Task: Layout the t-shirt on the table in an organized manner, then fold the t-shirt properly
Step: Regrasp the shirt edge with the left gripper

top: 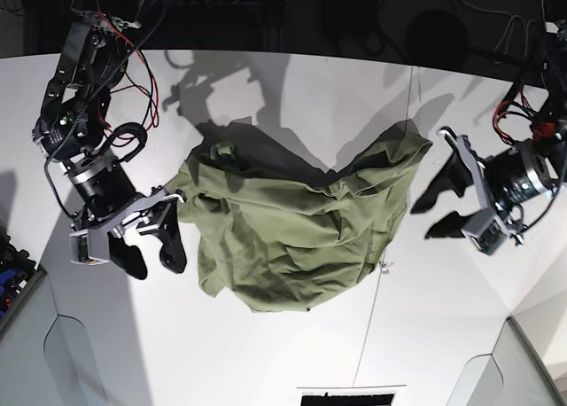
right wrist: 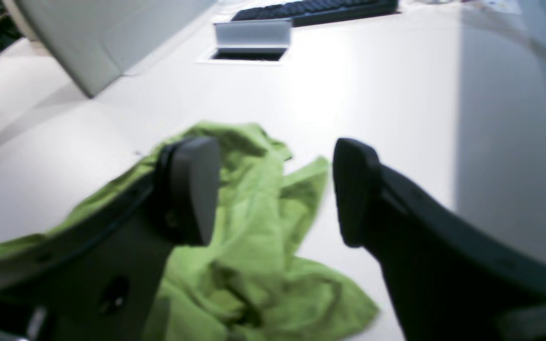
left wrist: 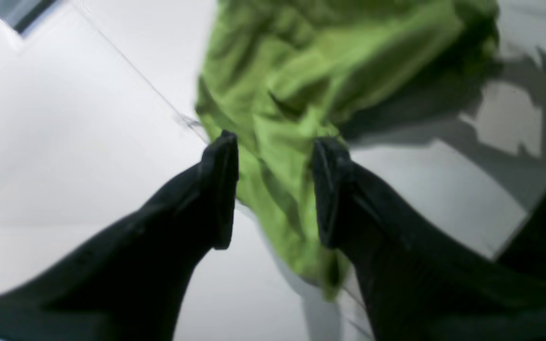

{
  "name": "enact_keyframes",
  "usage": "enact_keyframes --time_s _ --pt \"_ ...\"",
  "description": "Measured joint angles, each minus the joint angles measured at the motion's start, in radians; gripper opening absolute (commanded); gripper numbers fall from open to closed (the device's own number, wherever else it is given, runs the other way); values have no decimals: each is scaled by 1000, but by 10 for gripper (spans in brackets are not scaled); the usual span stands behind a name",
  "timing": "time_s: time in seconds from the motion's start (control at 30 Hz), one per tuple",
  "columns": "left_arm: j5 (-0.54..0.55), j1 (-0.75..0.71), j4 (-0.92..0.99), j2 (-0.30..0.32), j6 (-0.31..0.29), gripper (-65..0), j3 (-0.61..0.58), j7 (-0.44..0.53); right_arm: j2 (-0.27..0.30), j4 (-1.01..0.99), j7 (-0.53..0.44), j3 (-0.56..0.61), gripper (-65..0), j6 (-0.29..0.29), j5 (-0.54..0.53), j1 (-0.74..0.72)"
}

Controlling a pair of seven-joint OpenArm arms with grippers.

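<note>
Two claws in view, both partly open, neither gripping anything. Left claw (top: 440, 202) sits at the base view's right, just off the t-shirt's upper corner; its wrist view is blurred, and there the fingers (left wrist: 220, 189) straddle a narrow strip of cloth whose lower end is cut short behind the right-hand finger. Contact between fingers and cloth cannot be judged from that view. Right claw (top: 149, 244) sits at the base view's left, beside the shirt's edge near the collar area; in its wrist view one finger (right wrist: 192, 189) covers part of the cloth, so the fabric under it is hidden.

T-shirt (top: 292, 224) lies crumpled near the middle of the surface (top: 266, 353), bunched in folds, sleeves and tag not distinguishable. Shirt casts a heavy shadow toward the far side, masking the surface there. Thin dark seam (top: 370, 322) runs across the surface and disappears under the shirt.

Around: keyboard (right wrist: 315, 10) at the far edge in the right wrist view, partly cropped; a rectangular slot (right wrist: 249, 53) in front of it; red and black wiring (top: 133, 60) on the right arm
</note>
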State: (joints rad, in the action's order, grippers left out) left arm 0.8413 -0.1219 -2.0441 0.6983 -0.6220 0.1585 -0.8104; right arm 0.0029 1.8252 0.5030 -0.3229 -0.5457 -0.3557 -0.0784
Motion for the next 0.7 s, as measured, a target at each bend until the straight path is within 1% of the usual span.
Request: enact_keyframes --time_s 0.03,0.1,0.13,0.23,0.33,0.4,0.5,0.6,0.7 --pt "-6 0 3 1 0 -365 2 17 0 -5 0 -4 -277 11 20 0" --pt "-14 0 27 -1 0 -365 -3 53 0 -35 -1 -4 -277 55 58 0" --pt "-24 1 46 -7 0 -365 -8 68 0 -62 -2 -4 -277 66 69 0" --pt "-77 41 136 -55 -1 -365 -44 86 0 -165 -16 -4 -277 105 98 -8" --pt "-101 105 259 -101 9 -365 -93 109 13 -288 -24 -4 -277 104 105 -34" --pt "-125 156 345 -126 9 -365 -128 122 21 -356 -56 -4 -277 108 132 -50" --pt "-150 233 471 -154 9 -365 -179 148 34 -445 -72 -5 -277 112 153 -76" --pt "-184 306 596 -194 11 -365 -213 163 36 -508 -71 -4 -277 111 163 -102" --pt "-186 351 698 -246 11 -365 -219 165 35 -535 -72 -2 -277 108 175 -104"
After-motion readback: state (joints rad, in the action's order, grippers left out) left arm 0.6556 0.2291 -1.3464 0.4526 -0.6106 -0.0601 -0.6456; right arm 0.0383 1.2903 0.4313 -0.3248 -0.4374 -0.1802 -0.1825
